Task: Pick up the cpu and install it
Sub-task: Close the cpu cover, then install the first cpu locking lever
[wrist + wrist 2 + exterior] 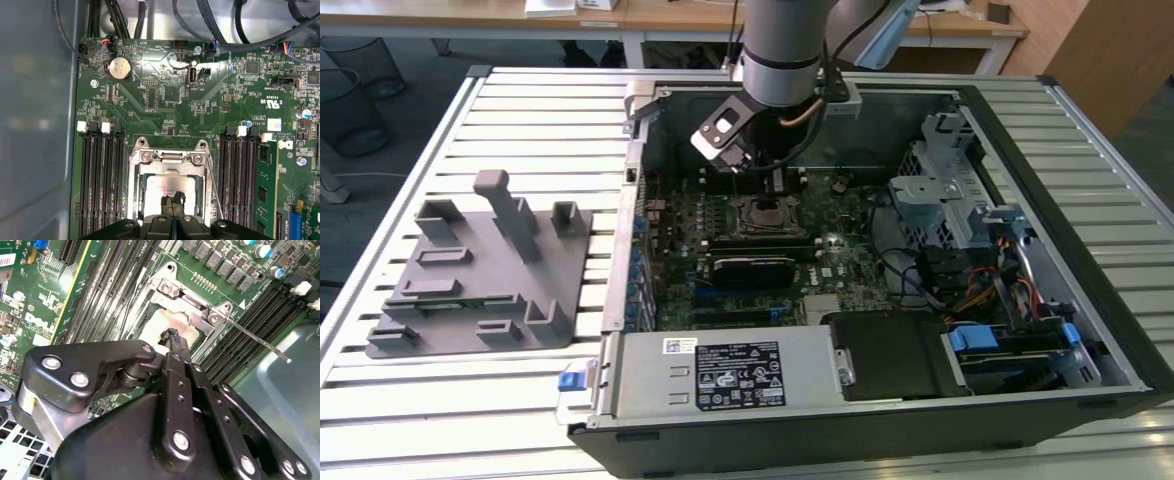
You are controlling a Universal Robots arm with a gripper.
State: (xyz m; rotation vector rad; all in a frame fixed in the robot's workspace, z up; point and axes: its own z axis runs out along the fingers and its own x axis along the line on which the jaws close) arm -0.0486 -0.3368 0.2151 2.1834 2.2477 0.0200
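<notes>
The pincer (172, 200), closed together, hangs right over the cpu (156, 186) lying in the socket frame (165, 156)

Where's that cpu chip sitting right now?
In the first wrist view, the cpu lies inside the motherboard's socket frame, between the memory slots, directly beneath the gripper.

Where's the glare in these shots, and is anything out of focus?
First wrist view: glare washes the motherboard beside the coin battery, and the cpu top shines. Second wrist view: the cpu reflects a warm patch; the gripper, close to the lens, is dark yet sharp. Exterior view: slatted table bright, computer case interior dimmer.
</notes>
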